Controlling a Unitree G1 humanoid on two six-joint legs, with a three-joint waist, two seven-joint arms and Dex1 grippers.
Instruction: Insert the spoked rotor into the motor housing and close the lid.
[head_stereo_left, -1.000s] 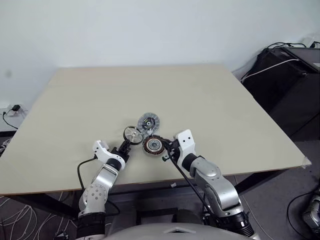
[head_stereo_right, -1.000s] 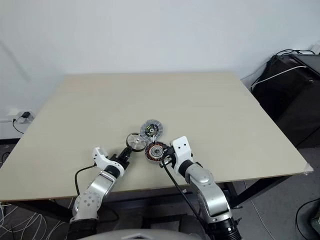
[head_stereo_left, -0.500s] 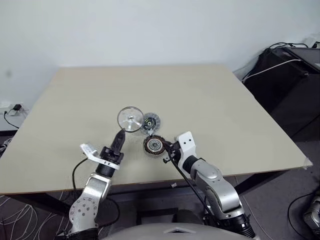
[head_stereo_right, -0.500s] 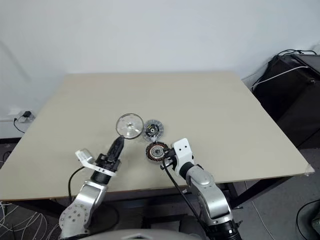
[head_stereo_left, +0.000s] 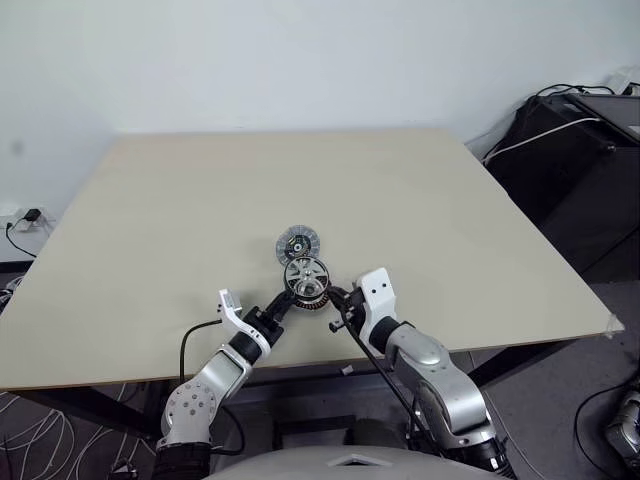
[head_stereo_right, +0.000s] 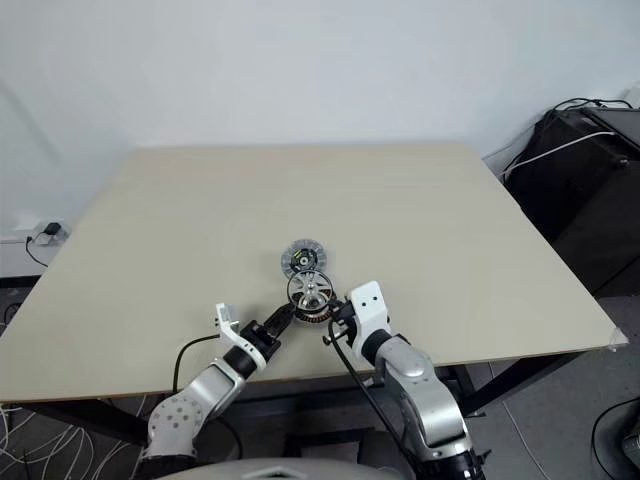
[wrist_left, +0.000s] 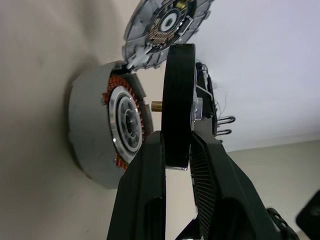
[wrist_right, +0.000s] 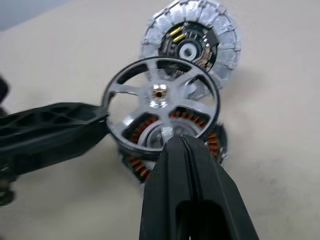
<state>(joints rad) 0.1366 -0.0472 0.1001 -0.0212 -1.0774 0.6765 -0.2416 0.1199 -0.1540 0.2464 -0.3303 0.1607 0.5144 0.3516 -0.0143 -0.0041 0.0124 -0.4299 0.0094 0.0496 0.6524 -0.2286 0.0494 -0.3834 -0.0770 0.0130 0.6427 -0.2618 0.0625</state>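
My left gripper (head_stereo_left: 291, 293) is shut on the dark rim of the spoked rotor (head_stereo_left: 306, 274), a silver wheel with open spokes. It holds the rotor just above the motor housing (wrist_left: 95, 135), whose copper windings (wrist_right: 141, 126) show through the spokes. In the left wrist view a gap remains between the rotor (wrist_left: 179, 100) and the housing. The lid (head_stereo_left: 297, 243) lies flat just beyond them, dark centre up. My right gripper (wrist_right: 178, 142) is shut with nothing in it, its tip at the housing's near right edge.
The parts sit near the front edge of a pale wooden table (head_stereo_left: 420, 200). Dark equipment with cables (head_stereo_left: 570, 160) stands off the table's right side.
The left gripper lifted the rotor from the table left of the housing, then swung it right and down over the housing. The right gripper has stayed at the housing.
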